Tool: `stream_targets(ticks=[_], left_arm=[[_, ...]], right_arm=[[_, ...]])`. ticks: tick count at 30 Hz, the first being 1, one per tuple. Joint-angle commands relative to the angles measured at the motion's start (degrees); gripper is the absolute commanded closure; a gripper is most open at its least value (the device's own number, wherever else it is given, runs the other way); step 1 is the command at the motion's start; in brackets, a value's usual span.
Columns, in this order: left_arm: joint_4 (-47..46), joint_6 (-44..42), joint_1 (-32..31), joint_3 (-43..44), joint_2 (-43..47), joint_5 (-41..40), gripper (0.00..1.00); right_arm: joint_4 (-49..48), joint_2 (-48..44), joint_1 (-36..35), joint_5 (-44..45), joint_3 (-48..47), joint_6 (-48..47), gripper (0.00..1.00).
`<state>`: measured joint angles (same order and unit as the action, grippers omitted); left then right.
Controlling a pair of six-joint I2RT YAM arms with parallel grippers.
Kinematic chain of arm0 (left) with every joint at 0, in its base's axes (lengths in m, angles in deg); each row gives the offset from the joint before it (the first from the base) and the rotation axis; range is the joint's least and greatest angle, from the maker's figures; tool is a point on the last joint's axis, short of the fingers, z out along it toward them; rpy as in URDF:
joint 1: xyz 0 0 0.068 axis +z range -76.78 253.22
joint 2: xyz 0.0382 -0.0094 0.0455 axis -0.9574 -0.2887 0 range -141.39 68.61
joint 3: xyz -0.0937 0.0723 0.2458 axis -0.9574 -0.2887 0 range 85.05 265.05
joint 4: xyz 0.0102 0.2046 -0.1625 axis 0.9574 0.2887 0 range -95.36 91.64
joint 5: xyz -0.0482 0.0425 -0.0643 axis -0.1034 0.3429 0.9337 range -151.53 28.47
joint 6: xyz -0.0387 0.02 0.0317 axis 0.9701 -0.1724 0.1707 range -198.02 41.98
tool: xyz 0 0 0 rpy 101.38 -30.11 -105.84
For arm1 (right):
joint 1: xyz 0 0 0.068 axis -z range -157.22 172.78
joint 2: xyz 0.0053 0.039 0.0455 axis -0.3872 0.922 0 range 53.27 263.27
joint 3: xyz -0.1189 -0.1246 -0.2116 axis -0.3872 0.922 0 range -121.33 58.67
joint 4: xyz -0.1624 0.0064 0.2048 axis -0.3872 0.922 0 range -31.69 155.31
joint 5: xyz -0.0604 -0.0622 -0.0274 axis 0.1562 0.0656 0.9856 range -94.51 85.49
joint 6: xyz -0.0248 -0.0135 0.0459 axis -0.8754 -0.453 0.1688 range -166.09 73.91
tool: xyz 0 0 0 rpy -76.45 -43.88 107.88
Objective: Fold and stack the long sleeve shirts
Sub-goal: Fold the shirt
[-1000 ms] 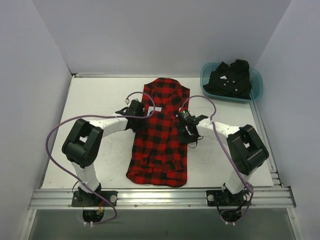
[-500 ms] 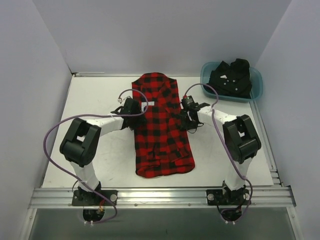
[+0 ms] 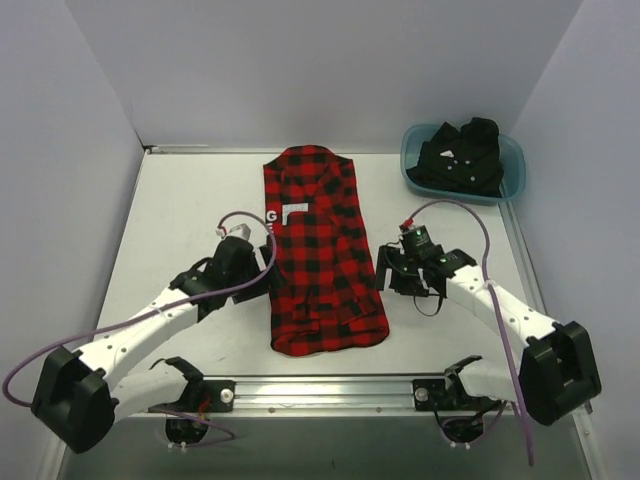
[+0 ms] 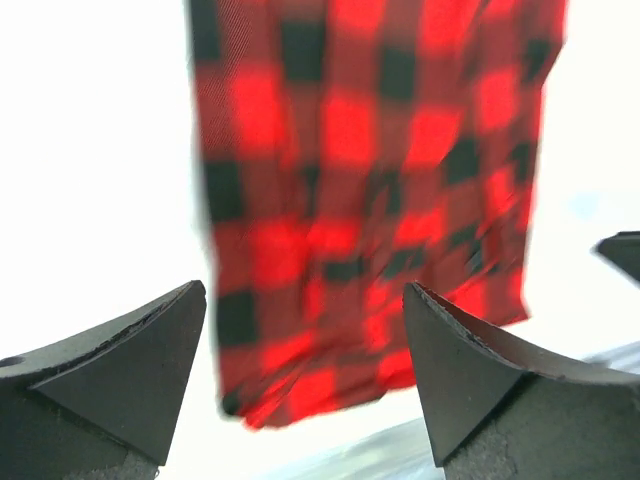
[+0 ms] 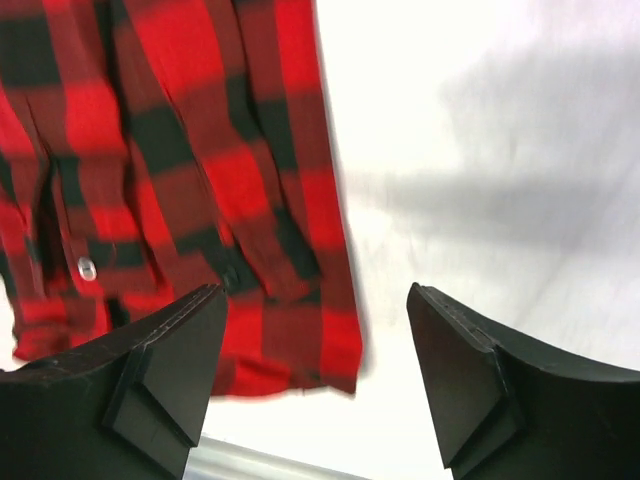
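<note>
The red-and-black check long sleeve shirt (image 3: 318,250) lies as a narrow lengthwise strip in the middle of the table, collar far, white label (image 3: 296,211) showing. The black long sleeve shirt (image 3: 460,158) sits bunched in the tub. My left gripper (image 3: 268,262) hovers beside the flannel's left edge, open and holding nothing. My right gripper (image 3: 390,270) is off its right edge, also open and empty. The left wrist view shows the flannel's hem (image 4: 360,150) beyond the left gripper (image 4: 305,290). In the right wrist view, the flannel's lower right corner (image 5: 180,150) lies past the right gripper (image 5: 315,290).
A teal plastic tub (image 3: 510,175) stands at the far right corner. White walls close off the table at the back and both sides. A metal rail (image 3: 320,390) runs along the near edge. Purple cables loop off both arms.
Both grippers let go of the flannel about halfway down its sides, opened, and drew back toward the near edge. The shirt stays where it was half a second ago.
</note>
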<state>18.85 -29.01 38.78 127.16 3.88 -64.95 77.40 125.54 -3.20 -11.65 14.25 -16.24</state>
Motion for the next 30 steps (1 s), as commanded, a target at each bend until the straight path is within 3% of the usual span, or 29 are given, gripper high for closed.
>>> stream_targets(ticks=[1,5,10,18,30], left_arm=[[7.26,1.95,-0.89,-7.9,5.99,3.68,0.11],[6.21,6.61,-4.84,-13.97,7.95,6.85,0.13],[-0.11,8.9,-5.99,-18.64,4.36,9.74,0.16],[-6.09,11.01,-7.4,-17.67,-0.57,10.8,0.16],[-8.38,16.02,-7.4,-19.87,0.04,7.03,0.27]], right_arm=[[3.67,-6.07,0.31,-4.81,6.17,7.23,0.25],[2.36,-10.82,0.31,-6.66,10.49,10.13,0.24],[-4.31,-9.35,0.4,-10.78,15.32,13.3,0.25],[-16.01,-4.77,0.31,-13.7,21.22,18.76,0.27],[-17.86,-0.38,0.84,-10.01,21.48,18.58,0.37]])
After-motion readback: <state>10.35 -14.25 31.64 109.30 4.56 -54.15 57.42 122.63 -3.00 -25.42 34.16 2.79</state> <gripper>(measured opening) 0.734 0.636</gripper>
